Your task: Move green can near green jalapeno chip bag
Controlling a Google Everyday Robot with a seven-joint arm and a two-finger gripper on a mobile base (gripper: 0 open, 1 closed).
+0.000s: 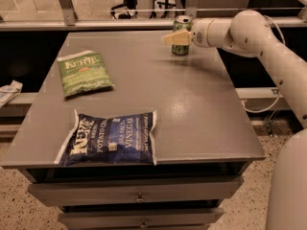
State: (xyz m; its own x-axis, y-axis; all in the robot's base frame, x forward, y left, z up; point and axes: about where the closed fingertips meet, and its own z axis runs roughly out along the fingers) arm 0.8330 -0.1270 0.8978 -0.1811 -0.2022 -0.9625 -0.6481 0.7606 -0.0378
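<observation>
The green can (182, 46) stands upright near the far right edge of the grey table (201, 104); its silver top shows. My gripper (175, 37) reaches in from the right at can height and sits around the can's upper half, with a pale part crossing in front of it. The green jalapeno chip bag (84, 72), with white "Kettle" lettering, lies flat at the table's left side, far from the can.
A larger dark blue chip bag (111, 139) lies near the table's front edge. My white arm (268, 47) spans the right side. Drawers (139, 195) sit under the tabletop. A rail (144, 25) runs behind the table.
</observation>
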